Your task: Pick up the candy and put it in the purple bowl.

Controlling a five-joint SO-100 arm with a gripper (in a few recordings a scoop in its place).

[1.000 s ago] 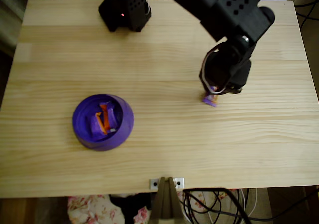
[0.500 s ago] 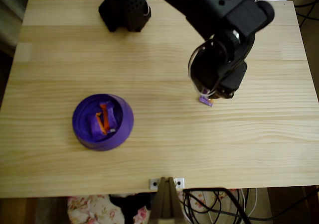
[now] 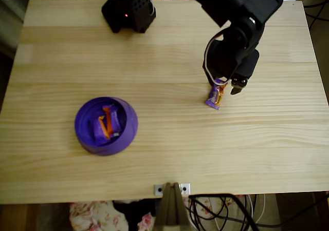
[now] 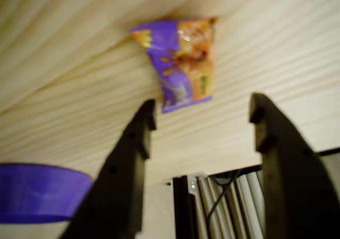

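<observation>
Though flat and crinkly, the candy (image 4: 179,63) looks light and slippery. Gripper (image 4: 202,119) stands open just short of it; pinch its middle.

**Fingers spread, candy let go**

A second ago the fingers (image 3: 226,87) pinched the candy (image 3: 216,96). Now they stand apart and have risen a little, and the candy lies free on the surface (image 3: 169,154), more of its wrapper showing.
</observation>
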